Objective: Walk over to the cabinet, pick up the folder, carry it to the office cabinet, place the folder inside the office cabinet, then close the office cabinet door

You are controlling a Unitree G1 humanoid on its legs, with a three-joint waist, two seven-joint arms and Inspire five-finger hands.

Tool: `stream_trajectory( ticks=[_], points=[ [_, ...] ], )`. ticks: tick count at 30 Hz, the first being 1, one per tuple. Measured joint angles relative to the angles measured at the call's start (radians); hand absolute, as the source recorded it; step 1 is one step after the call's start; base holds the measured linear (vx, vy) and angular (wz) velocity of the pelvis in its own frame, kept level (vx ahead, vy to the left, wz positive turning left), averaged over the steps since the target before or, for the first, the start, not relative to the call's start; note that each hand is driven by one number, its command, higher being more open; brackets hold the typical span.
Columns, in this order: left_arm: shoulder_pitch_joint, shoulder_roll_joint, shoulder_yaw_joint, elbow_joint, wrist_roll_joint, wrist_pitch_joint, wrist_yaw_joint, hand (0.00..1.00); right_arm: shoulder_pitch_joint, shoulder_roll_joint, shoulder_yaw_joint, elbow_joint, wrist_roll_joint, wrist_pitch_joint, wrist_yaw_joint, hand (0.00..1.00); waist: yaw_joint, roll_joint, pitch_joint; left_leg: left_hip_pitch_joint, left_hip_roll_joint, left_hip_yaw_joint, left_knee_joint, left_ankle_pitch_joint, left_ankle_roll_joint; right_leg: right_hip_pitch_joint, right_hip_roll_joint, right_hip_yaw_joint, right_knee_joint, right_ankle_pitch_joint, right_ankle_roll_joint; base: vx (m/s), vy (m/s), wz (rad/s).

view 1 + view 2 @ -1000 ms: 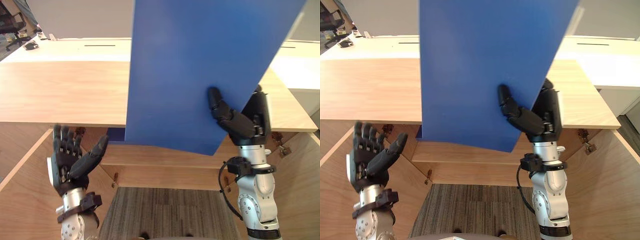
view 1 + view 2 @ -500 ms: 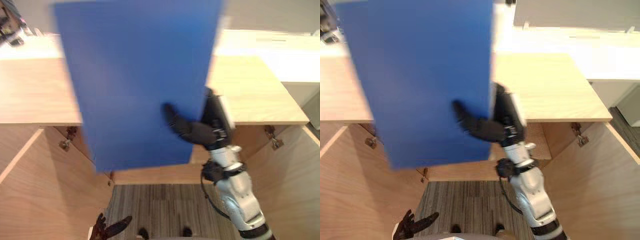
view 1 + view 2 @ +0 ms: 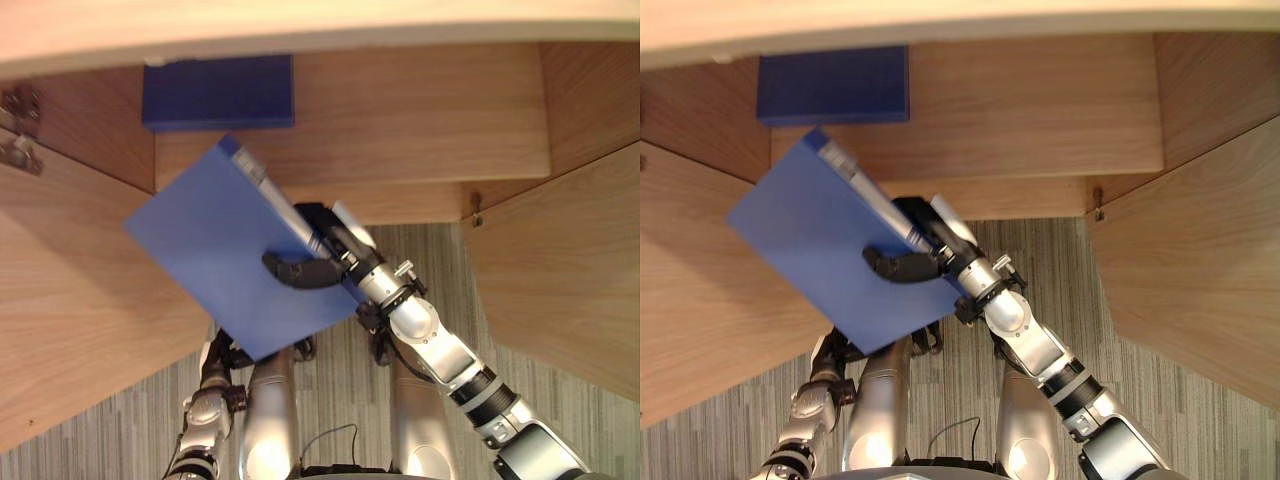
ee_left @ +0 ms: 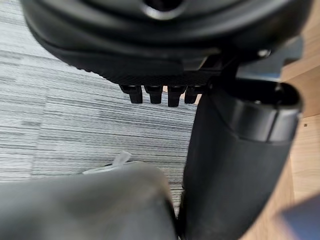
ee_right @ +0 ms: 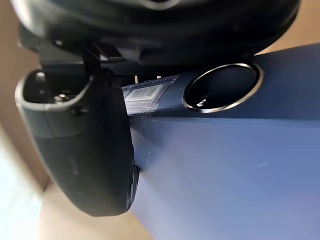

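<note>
My right hand is shut on the blue folder, with the thumb pressed across its face and the fingers hidden behind it. The folder hangs tilted, its spine with a metal-ringed hole toward the open office cabinet, and it stays outside the opening, above the carpet. My left hand hangs low, holds nothing, and its fingers are relaxed. In the left eye view the left hand peeks out under the folder's lower edge.
A second dark blue folder lies inside the cabinet at the back left. The cabinet's two wooden doors stand swung out, the left door and the right door. The wooden top's edge runs overhead. Grey striped carpet lies below.
The camera has tipped down toward the cabinet opening. The folder went from upright before the desktop to low and tilted in my right hand. My left hand dropped to my side.
</note>
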Motion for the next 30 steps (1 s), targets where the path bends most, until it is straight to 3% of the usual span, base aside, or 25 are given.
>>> stream_trajectory(
  ticks=[3, 7, 18, 19, 25, 30],
  points=[
    [-0.04, -0.016, 0.014, -0.064, -0.021, -0.001, 0.01, 1.0, -0.079, 0.048, -0.109, 0.013, 0.095, 0.0, -0.027, 0.0, 0.011, 0.004, 0.018, -0.117, 0.001, -0.023, 0.082, -0.017, -0.008, -0.111, -0.014, -0.009, 0.096, -0.033, -0.002, -0.12, -0.044, 0.17],
    [-0.081, -0.059, 0.018, -0.143, -0.053, -0.009, 0.014, 1.0, -0.223, 0.088, -0.295, 0.081, 0.398, -0.005, -0.108, 0.0, 0.049, 0.004, 0.032, -0.221, 0.001, -0.038, 0.143, -0.017, -0.007, -0.211, -0.026, -0.015, 0.173, -0.048, -0.015, -0.07, -0.067, 0.12],
    [-0.083, -0.075, 0.016, -0.195, -0.126, -0.02, 0.073, 1.0, -0.553, 0.097, -0.57, 0.333, 0.876, -0.101, -0.26, 0.0, 0.066, 0.004, 0.032, -0.287, 0.005, -0.05, 0.167, -0.012, 0.001, -0.272, -0.028, -0.025, 0.198, -0.053, -0.016, -0.03, -0.058, 0.01],
    [-0.083, -0.079, 0.015, -0.196, -0.131, -0.02, 0.077, 1.0, -0.586, 0.096, -0.595, 0.361, 0.926, -0.107, -0.271, 1.0, 0.071, 0.004, 0.032, -0.289, 0.005, -0.052, 0.167, -0.012, 0.001, -0.272, -0.028, -0.029, 0.197, -0.053, -0.016, -0.03, -0.068, 0.01],
    [-0.089, -0.084, -0.001, -0.196, -0.148, -0.021, 0.093, 1.0, -0.767, 0.075, -0.71, 0.492, 1.073, -0.127, -0.321, 1.0, 0.083, 0.004, 0.031, -0.293, -0.005, -0.06, 0.146, 0.004, 0.0, -0.271, -0.036, -0.041, 0.183, -0.052, -0.018, -0.04, -0.062, 0.06],
    [-0.091, -0.094, -0.002, -0.195, -0.149, -0.021, 0.109, 1.0, -0.848, 0.042, -0.732, 0.544, 1.176, -0.129, -0.344, 1.0, 0.083, 0.005, 0.029, -0.288, -0.02, -0.069, 0.102, 0.036, -0.003, -0.264, -0.05, -0.061, 0.163, -0.048, -0.024, -0.03, -0.072, 0.16]
  ],
)
